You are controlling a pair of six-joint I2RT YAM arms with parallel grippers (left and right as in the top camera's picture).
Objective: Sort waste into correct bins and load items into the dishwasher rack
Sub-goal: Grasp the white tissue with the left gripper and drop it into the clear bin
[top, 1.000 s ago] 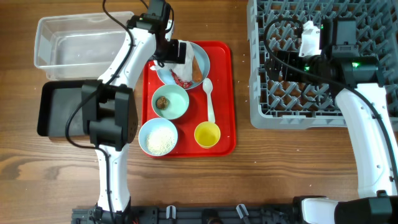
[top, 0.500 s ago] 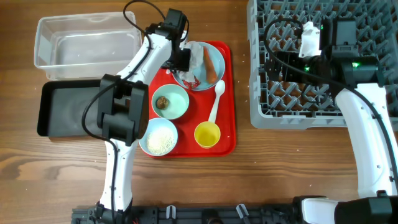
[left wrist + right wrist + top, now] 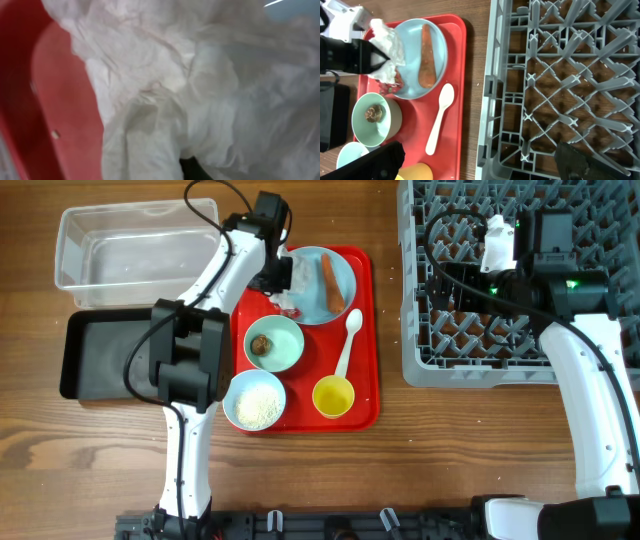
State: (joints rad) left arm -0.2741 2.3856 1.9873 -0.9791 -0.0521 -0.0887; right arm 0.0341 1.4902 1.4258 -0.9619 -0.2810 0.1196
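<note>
A: Left gripper (image 3: 277, 277), state?
B: Clenched on the napkin (image 3: 389, 44) at the left rim of the plate (image 3: 346, 272), over the red tray (image 3: 365, 360). The pinch sits at the wad's edge, and the paper still lies partly over the dish.
A: Material?
B: Thin white paper, deeply creased, soft folds. Red scrap (image 3: 387, 86) at its lower end. Judged light and floppy, so the scrap could drop.
A: Destination?
B: Judgement: a bin. Clear tub (image 3: 130, 245) and black tray (image 3: 95, 355) both lie left, near that arm.
A: Right gripper (image 3: 477, 155)?
B: Fingers spread wide, nothing held, parked over the rack (image 3: 420, 330), a grey lattice with pegs. Probably waiting for dishes.
A: Remainder?
B: Carrot (image 3: 331, 283) lies lengthwise on the glossy plate. Lump (image 3: 260, 345) and rice (image 3: 258, 405) sit in separate bowls. Cup (image 3: 333, 396) and spoon (image 3: 347, 345) are on the red tray.
</note>
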